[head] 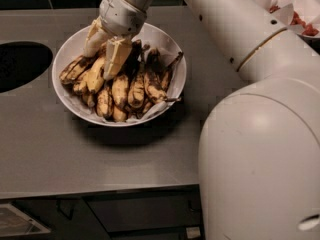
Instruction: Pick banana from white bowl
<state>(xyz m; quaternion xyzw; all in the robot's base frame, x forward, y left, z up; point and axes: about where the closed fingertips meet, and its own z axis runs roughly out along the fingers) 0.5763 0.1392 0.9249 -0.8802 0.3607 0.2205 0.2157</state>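
Note:
The white bowl [56,84] sits on the grey counter, lined with white paper and piled with several overripe bananas. The banana [95,79], long, curved and mostly yellow with brown blotches, lies at the left of the pile. My gripper [99,64] reaches down into the bowl's upper left part from above. It is open, with one pale finger [91,40] on the banana's left and the other on its right, close against it. The banana's upper end is hidden by the gripper.
Darker, mostly blackened bananas [150,81] fill the bowl's middle and right. A dark round opening [20,64] is cut into the counter at the left. Another white bowl with papers and red items [295,9] stands at the top right. My own arm and body [260,149] fill the right side.

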